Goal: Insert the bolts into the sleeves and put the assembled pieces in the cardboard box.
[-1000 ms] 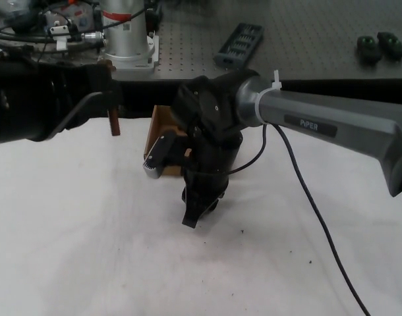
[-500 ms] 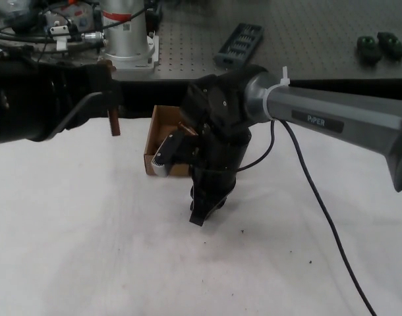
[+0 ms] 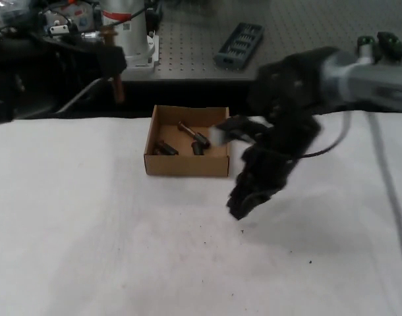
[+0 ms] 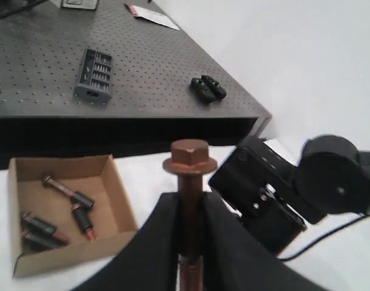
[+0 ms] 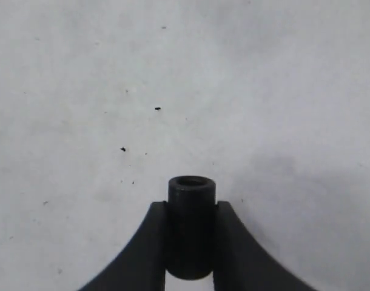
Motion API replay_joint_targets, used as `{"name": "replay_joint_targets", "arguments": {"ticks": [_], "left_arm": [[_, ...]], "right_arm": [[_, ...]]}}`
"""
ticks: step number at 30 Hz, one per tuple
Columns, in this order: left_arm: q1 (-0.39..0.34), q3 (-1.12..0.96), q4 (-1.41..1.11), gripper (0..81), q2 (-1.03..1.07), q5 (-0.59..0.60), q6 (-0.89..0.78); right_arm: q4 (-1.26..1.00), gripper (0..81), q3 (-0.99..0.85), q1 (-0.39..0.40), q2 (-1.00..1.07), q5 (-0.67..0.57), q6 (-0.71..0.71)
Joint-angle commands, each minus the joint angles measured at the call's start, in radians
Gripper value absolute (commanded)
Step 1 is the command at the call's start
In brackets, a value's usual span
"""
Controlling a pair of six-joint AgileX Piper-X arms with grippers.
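In the right wrist view the right claw [image 5: 191, 209] grips a black sleeve [image 5: 191, 225], its bore showing, above the white cloth [image 5: 264, 91]; the left wrist view has the left claw [image 4: 188, 206] clamped on a copper bolt [image 4: 189, 165], head beyond the fingertips. From the high view the cardboard box [image 3: 188, 166] sits on the white cloth, holding perhaps four assembled pieces [image 3: 193, 134], with the perforated desk [image 3: 306, 33] and a black tray [image 3: 239, 43] behind.

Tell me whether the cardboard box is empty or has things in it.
Not empty. The cardboard box holds several bolt-and-sleeve pieces lying on its floor.
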Motion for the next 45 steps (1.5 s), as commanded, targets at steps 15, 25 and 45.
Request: {"name": "replay_joint_targets", "arguments": {"ticks": [15,25,45], "left_arm": [[-0.133,0.099,-0.847,0.6,0.461,0.259,-0.633],[-0.139,0.093,-0.868,0.6,0.520,0.487,-0.651],[-0.079,0.095,-0.828,0.6,0.517,0.354,-0.443]], "right_arm": [[-0.830,4.3,0.838,-0.090,-0.624,-0.394,0.412],[-0.948,4.3,0.858,-0.088,-0.627,-0.445,0.402],[-1.128,4.3,0.858,-0.084,-0.624,-0.532,0.516]]}}
